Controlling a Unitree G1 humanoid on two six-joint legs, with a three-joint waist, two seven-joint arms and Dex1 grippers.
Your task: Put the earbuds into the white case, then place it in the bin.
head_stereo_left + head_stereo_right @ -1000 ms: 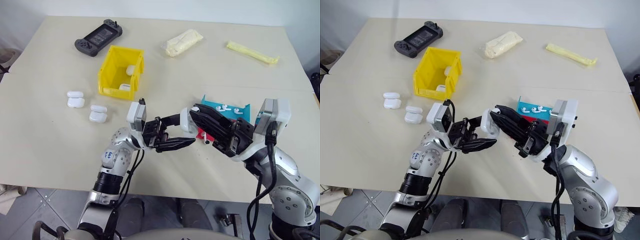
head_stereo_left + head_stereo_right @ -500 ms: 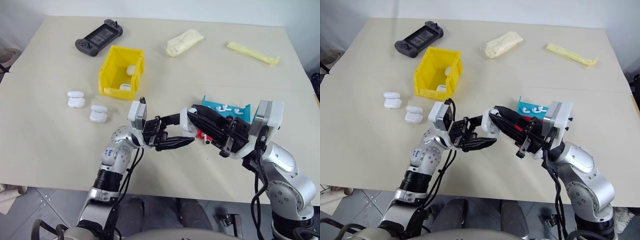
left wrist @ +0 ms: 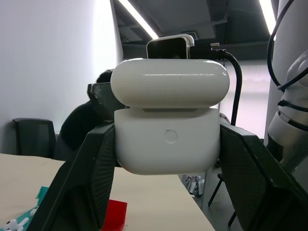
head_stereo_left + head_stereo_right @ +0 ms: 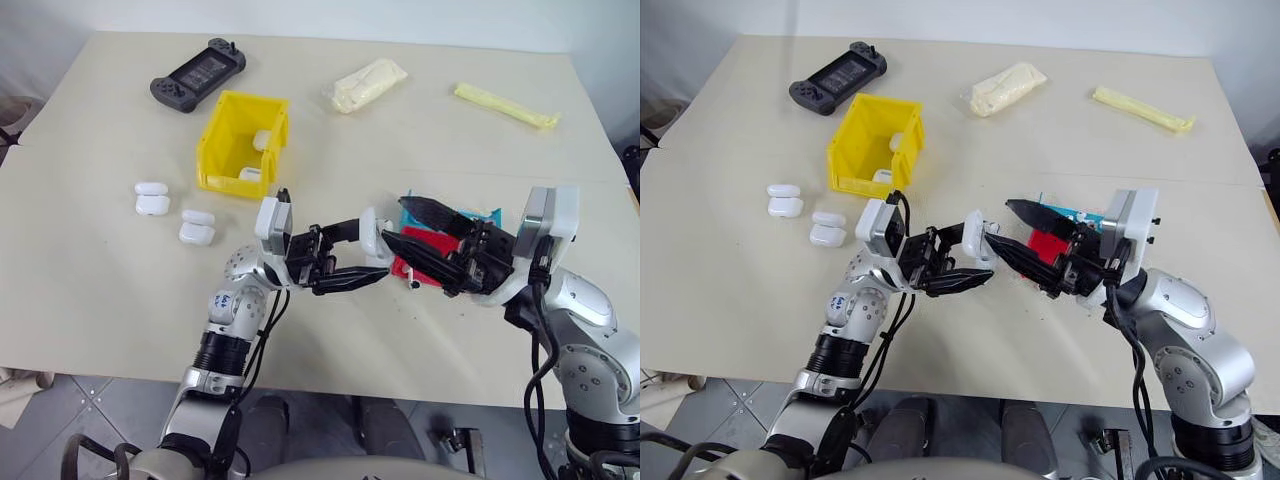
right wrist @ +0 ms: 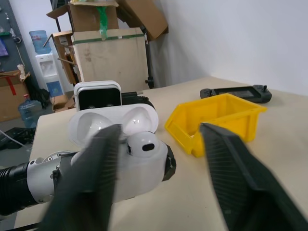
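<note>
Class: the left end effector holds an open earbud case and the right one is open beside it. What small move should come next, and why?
Probably send the right end effector back to the blue tray for another earbud. The white case, held by the left end effector, stands open with one earbud seated, and the right one's fingers are spread apart, holding nothing.

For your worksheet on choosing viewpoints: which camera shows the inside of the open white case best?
The right wrist view: the white case faces it with lid up and an earbud seated. The left wrist view shows its outside; the head views show it small, held by the left gripper.
</note>
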